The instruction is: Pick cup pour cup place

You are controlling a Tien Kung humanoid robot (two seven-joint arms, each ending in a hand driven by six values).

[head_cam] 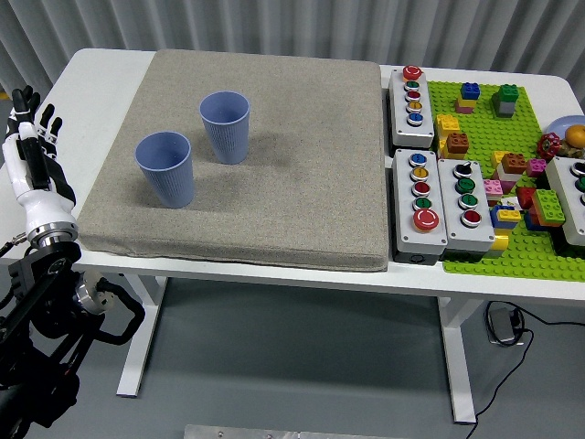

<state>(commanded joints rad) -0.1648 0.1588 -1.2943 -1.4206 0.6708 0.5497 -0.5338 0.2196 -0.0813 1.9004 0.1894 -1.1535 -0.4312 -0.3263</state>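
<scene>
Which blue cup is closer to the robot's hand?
The front cup, the one nearer the table's near edge and further left. It stands closer to the left hand than the back cup does.

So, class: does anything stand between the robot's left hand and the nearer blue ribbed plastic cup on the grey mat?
Nothing visible does. The left hand is open at the table's left edge, and only bare white tabletop and grey fabric mat lie between it and the nearer blue ribbed plastic cup.
</scene>
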